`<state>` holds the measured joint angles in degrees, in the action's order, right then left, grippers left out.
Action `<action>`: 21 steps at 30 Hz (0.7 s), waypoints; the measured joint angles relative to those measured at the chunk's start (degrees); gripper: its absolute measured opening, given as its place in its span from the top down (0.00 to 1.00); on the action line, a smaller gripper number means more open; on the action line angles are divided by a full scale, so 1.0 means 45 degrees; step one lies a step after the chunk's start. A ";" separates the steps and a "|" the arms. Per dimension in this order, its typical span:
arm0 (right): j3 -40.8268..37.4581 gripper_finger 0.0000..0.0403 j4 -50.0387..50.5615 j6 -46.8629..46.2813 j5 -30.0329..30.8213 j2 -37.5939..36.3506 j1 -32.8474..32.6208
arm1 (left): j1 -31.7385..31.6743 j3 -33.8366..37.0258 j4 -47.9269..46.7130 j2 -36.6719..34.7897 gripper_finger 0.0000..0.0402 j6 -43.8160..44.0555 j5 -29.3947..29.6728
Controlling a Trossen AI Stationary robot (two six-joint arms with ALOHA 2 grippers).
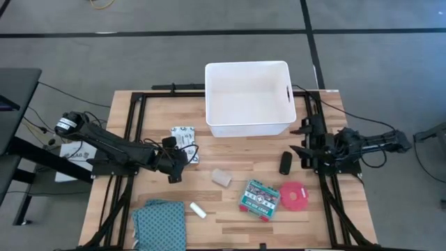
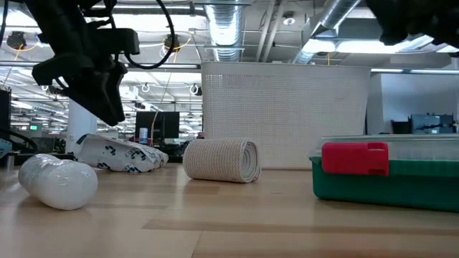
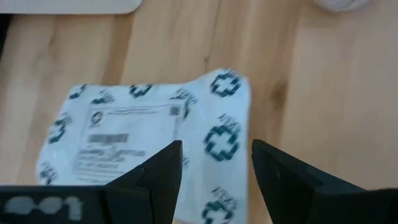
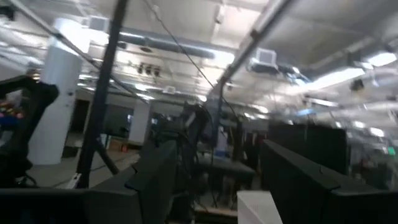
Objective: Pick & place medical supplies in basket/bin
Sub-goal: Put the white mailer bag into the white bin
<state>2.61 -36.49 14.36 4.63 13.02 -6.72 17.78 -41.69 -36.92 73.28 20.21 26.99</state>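
The flat white patterned packet (image 1: 184, 135) lies flat on the table in front of the white bin's (image 1: 247, 125) near left corner. My left gripper (image 3: 214, 168) hangs open just above the packet (image 3: 149, 134), tilted downward, a finger over either side of one edge without touching it; the low view shows a gap between my left gripper (image 2: 107, 107) and the packet (image 2: 122, 155). My right gripper (image 4: 214, 180) is open at the table's right edge, tipped up toward the ceiling, holding nothing. In the high view my right gripper (image 1: 300, 139) sits by the bin's near right corner.
A beige roll (image 1: 221, 177), a black piece (image 1: 286, 163), the green-and-red pack (image 1: 259, 198) and a pink disc (image 1: 294, 196) lie mid-table and to the right. A small white roll (image 1: 198, 210) and a folded teal cloth (image 1: 159, 222) lie near the front left.
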 joint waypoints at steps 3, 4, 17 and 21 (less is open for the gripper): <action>0.0156 0.44 -0.0152 -0.1011 0.0429 0.0837 0.0000 | 0.0059 0.0000 -0.0026 0.0000 0.54 0.0161 0.0066; 0.0240 0.44 -0.0141 -0.1428 0.0436 0.1097 0.0000 | 0.0129 0.0000 -0.0024 0.0000 0.54 0.0108 0.0062; 0.1475 0.44 -0.0748 -0.3193 0.0737 0.5479 0.0004 | 0.0689 0.0005 -0.0319 0.0626 0.54 -0.0891 0.0578; 0.2029 0.44 -0.0807 -0.3155 0.0703 0.6486 0.0004 | 0.0712 0.0005 -0.0311 0.1882 0.54 -0.1283 0.0594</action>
<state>11.74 -40.12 0.16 7.79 42.20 -6.70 20.99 -41.67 -38.32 81.75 14.43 29.66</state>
